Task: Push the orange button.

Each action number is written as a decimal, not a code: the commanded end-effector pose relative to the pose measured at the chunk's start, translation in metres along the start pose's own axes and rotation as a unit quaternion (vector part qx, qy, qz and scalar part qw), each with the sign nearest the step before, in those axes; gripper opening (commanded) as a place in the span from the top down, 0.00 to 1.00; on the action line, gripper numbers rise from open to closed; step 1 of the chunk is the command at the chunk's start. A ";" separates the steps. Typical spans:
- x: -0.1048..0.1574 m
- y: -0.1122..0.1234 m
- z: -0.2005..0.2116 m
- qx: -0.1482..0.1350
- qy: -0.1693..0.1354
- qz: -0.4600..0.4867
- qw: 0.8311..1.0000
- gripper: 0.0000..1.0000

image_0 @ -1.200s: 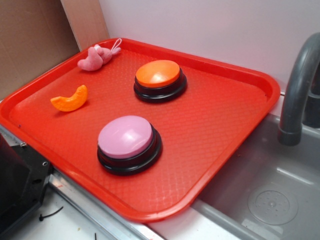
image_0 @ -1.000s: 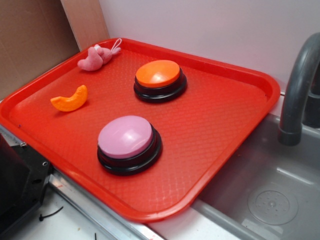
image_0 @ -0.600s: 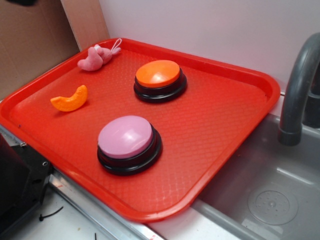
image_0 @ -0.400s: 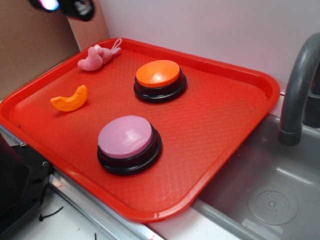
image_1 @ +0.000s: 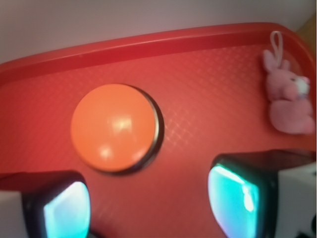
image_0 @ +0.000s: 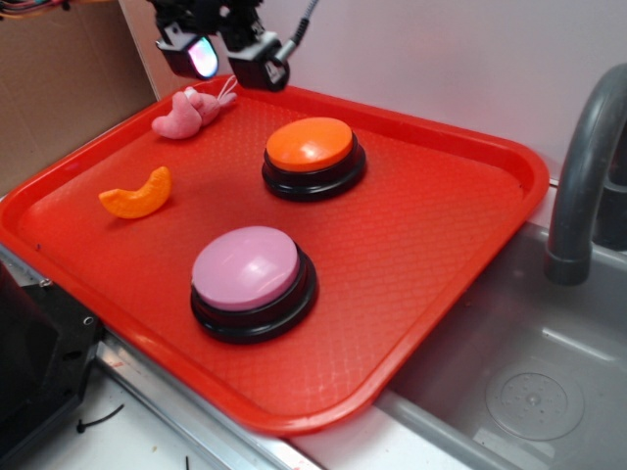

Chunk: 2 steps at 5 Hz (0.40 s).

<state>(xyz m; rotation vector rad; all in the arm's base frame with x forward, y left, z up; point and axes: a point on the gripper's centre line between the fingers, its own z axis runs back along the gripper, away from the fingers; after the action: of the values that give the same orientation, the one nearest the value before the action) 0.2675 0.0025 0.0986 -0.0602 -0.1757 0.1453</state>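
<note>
Ahead of and below the gripper (image_0: 227,59), fingers spread wide and empty, the orange button (image_0: 310,144) sits dome-up on the red tray (image_0: 451,235), untouched. Risk: descending off-centre, a finger could slide off the glossy dome, or snag the pink plush (image_0: 184,113) beside it. Round; no long axis.

One red tray (image_0: 470,157) carries two large round push buttons: one orange button (image_0: 310,143) in the upper centre of the frame and one pink-topped button (image_0: 246,267) in the lower centre. Two small toys occupy the upper left: one pink plush bunny (image_0: 184,114) and one orange crescent-shaped toy (image_0: 138,193). One grey faucet (image_0: 588,166) and one sink basin (image_0: 509,392) occupy the right side, and one gripper (image_0: 227,57) with two fingers is at the top left.
</note>
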 end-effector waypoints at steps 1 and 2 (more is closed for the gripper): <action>0.022 -0.016 -0.041 -0.017 -0.016 -0.033 0.999 0.00; 0.019 -0.028 -0.057 -0.002 0.003 -0.069 0.998 0.00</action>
<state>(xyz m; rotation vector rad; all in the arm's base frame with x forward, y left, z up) 0.3041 -0.0231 0.0493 -0.0556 -0.1816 0.0298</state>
